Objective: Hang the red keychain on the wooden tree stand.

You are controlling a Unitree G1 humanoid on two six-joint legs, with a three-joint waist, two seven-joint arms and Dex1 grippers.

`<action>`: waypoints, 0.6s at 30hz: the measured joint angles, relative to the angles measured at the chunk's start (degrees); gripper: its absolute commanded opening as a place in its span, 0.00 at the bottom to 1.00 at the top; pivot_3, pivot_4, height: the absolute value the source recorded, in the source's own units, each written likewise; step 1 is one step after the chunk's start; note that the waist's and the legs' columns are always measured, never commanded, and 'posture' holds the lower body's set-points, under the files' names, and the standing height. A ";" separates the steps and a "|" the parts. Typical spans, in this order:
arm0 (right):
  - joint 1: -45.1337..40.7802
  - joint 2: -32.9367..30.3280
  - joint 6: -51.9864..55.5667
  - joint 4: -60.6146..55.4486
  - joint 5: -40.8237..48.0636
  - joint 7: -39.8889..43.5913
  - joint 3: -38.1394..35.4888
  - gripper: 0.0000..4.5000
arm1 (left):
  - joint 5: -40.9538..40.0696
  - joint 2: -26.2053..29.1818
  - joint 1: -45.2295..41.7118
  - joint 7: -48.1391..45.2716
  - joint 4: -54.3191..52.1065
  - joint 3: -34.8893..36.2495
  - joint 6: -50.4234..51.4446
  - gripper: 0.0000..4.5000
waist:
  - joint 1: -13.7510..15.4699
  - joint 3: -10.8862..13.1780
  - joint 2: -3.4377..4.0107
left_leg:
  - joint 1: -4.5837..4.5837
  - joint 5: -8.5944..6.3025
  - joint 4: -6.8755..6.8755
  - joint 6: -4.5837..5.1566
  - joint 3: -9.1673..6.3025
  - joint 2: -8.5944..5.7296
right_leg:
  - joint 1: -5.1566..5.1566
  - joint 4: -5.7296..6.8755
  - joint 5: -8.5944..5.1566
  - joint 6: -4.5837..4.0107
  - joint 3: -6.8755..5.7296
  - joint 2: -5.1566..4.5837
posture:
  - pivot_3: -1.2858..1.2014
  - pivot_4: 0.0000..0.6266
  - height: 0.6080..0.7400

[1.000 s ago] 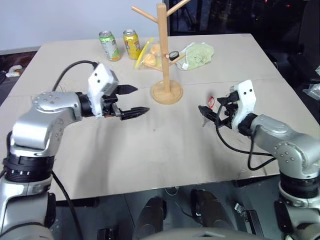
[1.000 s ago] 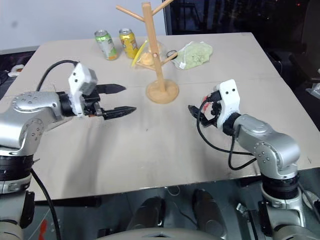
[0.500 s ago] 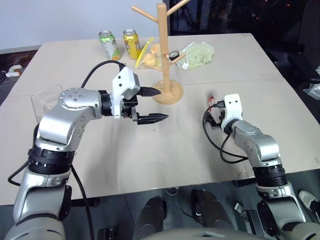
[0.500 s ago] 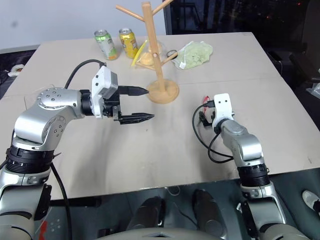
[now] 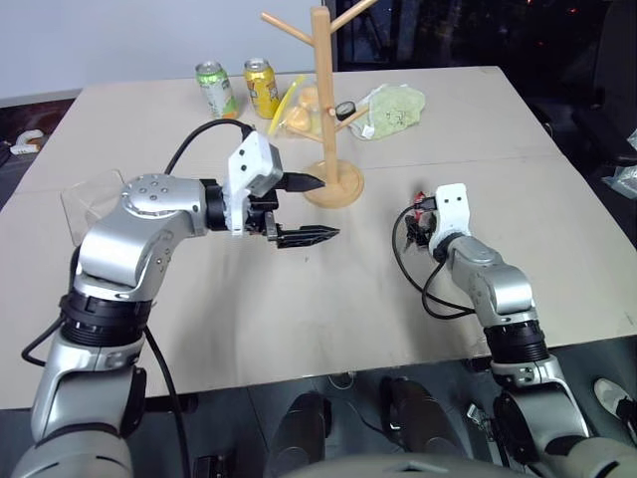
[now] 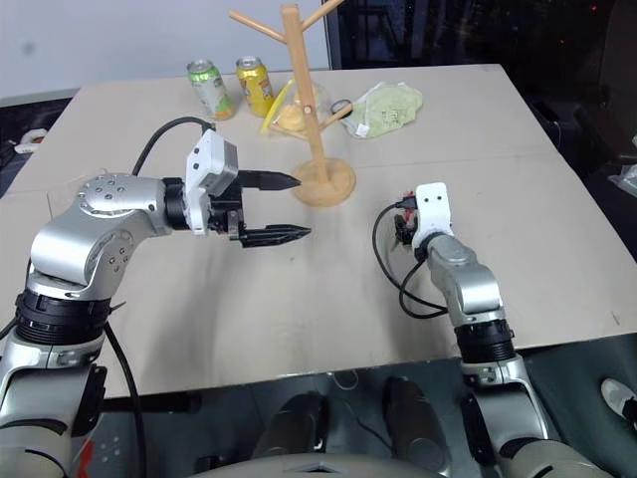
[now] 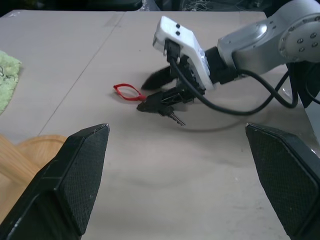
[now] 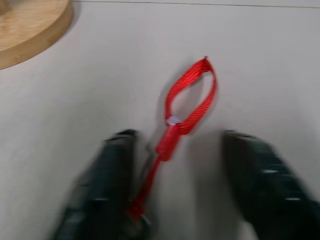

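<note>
On the table (image 5: 249, 319), just right of the stand (image 5: 325, 110) base, the keychain (image 8: 187, 102) lies flat with its stem between the right gripper (image 7: 157, 92) fingers, which are partly apart and not seen to be clamped on it. If the cord is missed or only the thin stem is pinched, the keychain may slip out on lifting. The left gripper (image 5: 304, 209), wide open and empty, is held near the base, where the stand could be struck.
</note>
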 measured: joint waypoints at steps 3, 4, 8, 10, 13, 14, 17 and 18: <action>0.27 0.16 0.02 -0.41 -0.49 0.45 0.05 0.02 | -0.04 -0.02 -0.02 0.00 -0.06 0.00 0.82 1.00 | -0.02 0.00 0.00 | 0.00 0.00 0.00 0.00 0.00 0.00 | 0.00 0.00 0.00 0.00 0.00 0.00 | 0.52 0.24 1.00; 0.31 0.16 0.10 -0.52 -0.62 0.59 0.03 0.02 | -0.04 -0.02 -0.04 -0.01 -0.06 0.00 0.99 1.00 | 0.01 0.00 0.00 | 0.00 0.00 0.00 0.00 0.00 0.00 | 0.00 0.00 0.00 0.00 0.00 0.00 | 0.52 0.24 1.00; 0.56 0.05 0.38 -0.96 -0.77 1.19 -0.39 0.02 | -0.09 -0.02 -0.05 0.00 -0.06 0.08 1.64 1.00 | 0.15 0.00 0.00 | 0.00 0.00 0.00 0.00 -0.01 -0.01 | 0.01 0.00 0.00 0.00 0.00 -0.01 | 0.52 0.24 1.00; 1.35 -0.34 1.04 -2.34 -0.80 1.76 -0.37 0.02 | -0.10 -0.02 -0.05 -0.01 -0.07 0.10 1.93 1.00 | 0.16 0.00 0.00 | -0.01 0.00 -0.01 0.00 -0.03 -0.01 | 0.00 0.00 0.00 -0.01 -0.01 -0.01 | 0.52 0.24 1.00; 3.07 -1.59 0.91 -4.59 -0.73 4.21 0.22 0.02 | -0.13 0.02 -0.06 -0.06 -0.06 0.25 2.08 1.00 | 0.19 0.01 0.01 | -0.04 0.00 -0.01 0.00 -0.03 -0.02 | 0.00 -0.03 -0.01 -0.01 -0.01 -0.02 | 0.52 0.24 1.00; 4.72 -3.06 -0.37 -6.93 -0.67 6.52 1.34 0.02 | -0.38 0.18 -0.06 -0.08 -0.04 0.65 2.19 1.00 | 0.22 0.02 0.03 | -0.07 0.00 -0.02 0.00 -0.05 -0.03 | -0.01 -0.04 -0.01 -0.01 -0.02 -0.02 | 0.52 0.24 1.00; 7.03 -7.01 -6.28 -12.64 -1.07 12.18 4.16 0.02 | -2.08 0.48 -0.31 0.33 0.01 3.22 3.35 1.00 | 0.11 0.05 0.08 | -0.06 0.00 -0.01 0.00 -0.02 -0.04 | -0.01 -0.07 -0.01 0.02 -0.02 -0.04 | 0.52 0.24 1.00; 7.20 -7.82 -8.42 -14.44 -1.11 13.65 4.51 0.02 | -2.75 0.45 -0.42 0.85 0.01 4.31 3.97 1.00 | 0.01 0.05 0.08 | -0.04 0.00 -0.01 0.00 -0.02 -0.02 | 0.00 -0.07 -0.02 0.03 -0.02 -0.03 | 0.52 0.24 1.00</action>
